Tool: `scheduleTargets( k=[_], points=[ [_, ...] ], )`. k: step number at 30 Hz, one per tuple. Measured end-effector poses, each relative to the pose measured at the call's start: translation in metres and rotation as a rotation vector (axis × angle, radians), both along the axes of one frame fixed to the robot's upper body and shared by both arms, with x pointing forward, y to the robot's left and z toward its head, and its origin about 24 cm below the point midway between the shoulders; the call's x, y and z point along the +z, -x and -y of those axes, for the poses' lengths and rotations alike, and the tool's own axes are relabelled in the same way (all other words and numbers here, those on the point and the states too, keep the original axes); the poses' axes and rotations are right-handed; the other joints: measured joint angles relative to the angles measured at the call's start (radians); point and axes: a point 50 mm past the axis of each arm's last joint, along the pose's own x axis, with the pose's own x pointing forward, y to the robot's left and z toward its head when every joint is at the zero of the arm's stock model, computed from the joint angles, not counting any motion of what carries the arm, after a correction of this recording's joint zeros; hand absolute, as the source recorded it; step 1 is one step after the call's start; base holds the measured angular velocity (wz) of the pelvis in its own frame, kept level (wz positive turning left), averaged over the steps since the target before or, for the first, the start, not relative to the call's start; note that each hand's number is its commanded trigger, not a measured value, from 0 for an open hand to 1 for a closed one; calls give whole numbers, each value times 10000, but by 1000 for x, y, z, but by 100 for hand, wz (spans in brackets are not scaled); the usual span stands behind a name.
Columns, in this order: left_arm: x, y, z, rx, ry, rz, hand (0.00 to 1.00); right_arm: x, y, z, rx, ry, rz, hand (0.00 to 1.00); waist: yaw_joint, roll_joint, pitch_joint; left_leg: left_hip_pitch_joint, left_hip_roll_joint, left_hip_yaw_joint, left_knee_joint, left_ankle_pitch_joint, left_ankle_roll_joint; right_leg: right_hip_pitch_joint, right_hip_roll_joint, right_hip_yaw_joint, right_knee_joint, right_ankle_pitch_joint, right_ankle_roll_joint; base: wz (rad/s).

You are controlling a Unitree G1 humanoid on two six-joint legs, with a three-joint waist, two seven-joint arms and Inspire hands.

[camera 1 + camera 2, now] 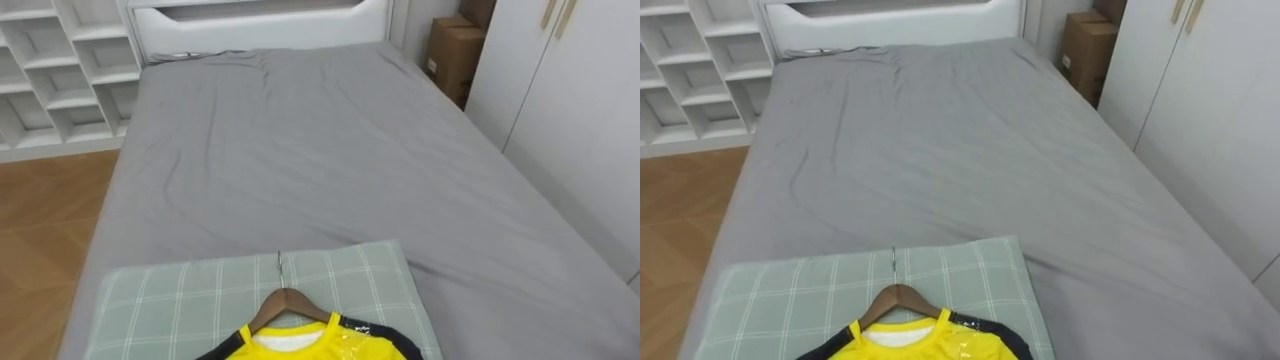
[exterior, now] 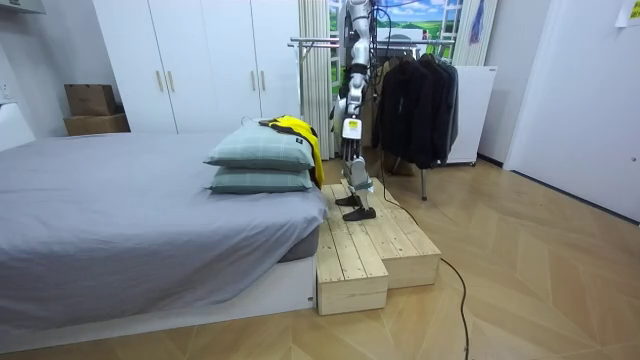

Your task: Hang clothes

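Yellow shirt (image 1: 300, 345): black at shoulders, white inside collar; lying on top pillow (image 1: 160, 300), collar already over hanger (image 1: 285, 302). In room view about level w/ left hand (image 2: 350, 128), just beside it toward room view's left, draped over pillow's near edge.
Hanger: wood, arms tucked inside collar; metal hook (image 1: 279, 264) flat on pillow cloth, pointing toward headboard (image 1: 260, 18).
Left hand: low at robot's side, by bed corner; near shirt, small gap between them in room view. Grip: cannot tell, too small.
Pillows: pale green check; top one under shirt, second (image 2: 260, 181) stacked beneath; at bed end nearest hand.
Bed (image 1: 300, 150): grey sheet, creased, running away from hand to white headboard.
Stance: upright on pale wood platform (image 2: 370, 245) at bed end, facing bed.
Clothes rail (image 2: 315, 42): behind robot, on side of hand away from bed; dark garments (image 2: 415, 95) hung on it.
Wardrobe (image 1: 570, 90): white doors, along bed side opposite hand; cardboard box (image 1: 452, 55) next to it.
Shelving (image 1: 60, 70): white cubbies, on hand's side of bed, up by headboard.
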Motion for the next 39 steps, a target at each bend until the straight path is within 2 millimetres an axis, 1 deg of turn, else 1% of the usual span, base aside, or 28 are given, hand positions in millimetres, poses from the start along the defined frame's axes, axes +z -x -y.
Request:
scheduleTargets(
  k=[1, 2, 4, 6, 7, 8, 9, 11, 14, 16, 18, 20, 24, 26, 29, 30, 34, 38, 39],
  points=[
    [1, -2, -2, 103, -169, 135, 0, 0, 0, 0, -36, 31, -18, 0, -9, -8, -3, -10, 0, -8, 1, 0, 0, -1, -2, -20, 3, 0, 0, 5],
    [2, 1, -5, 253, -435, 119, 0, 0, 0, 0, -7, 95, -48, 0, -6, -17, -8, -25, -1, -19, 5, 0, 0, 3, -3, -32, 6, -1, 0, 4],
    [4, -1, -9, 246, -897, 179, 0, 0, -2, 1, 103, 174, -2, 0, -3, -19, -24, -23, -12, -79, 13, 0, 0, 42, -14, -67, -1, -8, 7, 7],
    [6, -5, -14, 399, -1394, 419, 0, 0, 0, 1, 234, 228, -80, 0, -31, -31, -24, 8, -17, -121, 21, 0, 0, 128, -21, -98, -26, -13, 13, 9],
    [8, -8, -17, 433, -1728, 578, 0, 1, -1, 1, 294, 256, -7, 0, -25, -21, -32, 17, -27, -158, 22, 0, 0, 149, -25, -104, -26, -20, 20, 8],
    [10, -14, -20, 500, -2059, 841, 0, 1, -3, 2, 313, 283, 81, 0, -26, 34, -62, -2, -33, -177, 39, 0, 0, 150, -38, -138, -13, -21, 22, 9],
    [11, -16, -22, 511, -2237, 941, 0, 1, -4, 2, 307, 290, 98, 0, -32, 33, -62, -8, -37, -196, 44, 0, 0, 157, -56, -200, -10, -20, 24, 9],
    [15, -26, -27, 319, -2975, 1229, 0, 1, -4, 3, 304, 372, 71, 0, -25, 73, -70, -18, -71, -280, 59, 2, 4, 231, -87, -284, -3, -27, 37, 11],
    [21, -36, -34, -65, -3958, 1616, 0, 1, -4, 4, 398, 513, -11, 0, -103, 70, -60, 15, -123, -429, 65, 7, 12, 268, -130, -389, 0, -49, 74, 12],
    [24, -40, -38, -84, -4484, 1795, 0, 1, -4, 4, 518, 576, -10, 0, -149, 72, -59, 35, -130, -446, 60, 7, 12, 274, -138, -409, 0, -57, 86, 3],
    [27, -41, -42, -261, -5042, 1889, 0, 1, -8, 4, 743, 663, 59, 0, -201, 79, -59, 19, -136, -447, 58, 7, 13, 313, -139, -398, 2, -57, 87, 0],
    [32, -46, -44, -760, -5805, 2143, 0, 2, -10, 6, 820, 778, 106, 0, -240, 78, -57, -8, -140, -449, 57, 6, 14, 285, -138, -387, 7, -57, 89, 0],
    [39, -56, -41, -1943, -6723, 2780, 0, 2, -11, 6, 831, 853, 185, 0, -272, 36, -50, -27, -145, -481, 33, 5, 15, 270, -143, -427, 12, -61, 96, 2],
    [46, -70, -39, -2529, -7346, 3419, 0, 2, -12, 5, 952, 865, 184, 0, -288, -15, -53, -36, -153, -552, 33, 7, 16, 279, -153, -481, 7, -68, 106, 8],
    [52, -84, -33, -3371, -7987, 4144, 0, 2, -15, 5, 1233, 914, 292, 0, -329, -70, -69, -2, -152, -556, 42, 7, 16, 321, -155, -480, 6, -73, 111, 0],
    [54, -87, -31, -3571, -8072, 4298, 0, 2, -15, 5, 1270, 912, 302, 0, -337, -93, -79, -6, -152, -555, 45, 7, 16, 318, -155, -480, 7, -74, 111, 0],
    [62, -107, -20, -4818, -8534, 5373, 0, 2, -20, 2, 1606, 882, 358, 0, -468, -172, -73, -32, -154, -555, 59, 7, 16, 288, -158, -484, 8, -74, 111, 0],
    [75, -128, -11, -5828, -9045, 6530, 0, 2, -24, 2, 1939, 1009, 392, 0, -614, -150, -73, -19, -156, -543, 58, 7, 16, 295, -157, -461, 9, -71, 112, 0],
    [77, -130, -11, -5927, -9158, 6681, 0, 2, -25, 2, 2017, 1046, 402, 0, -636, -147, -73, -22, -155, -541, 57, 7, 16, 288, -156, -457, 9, -71, 111, 0]
  ],
)
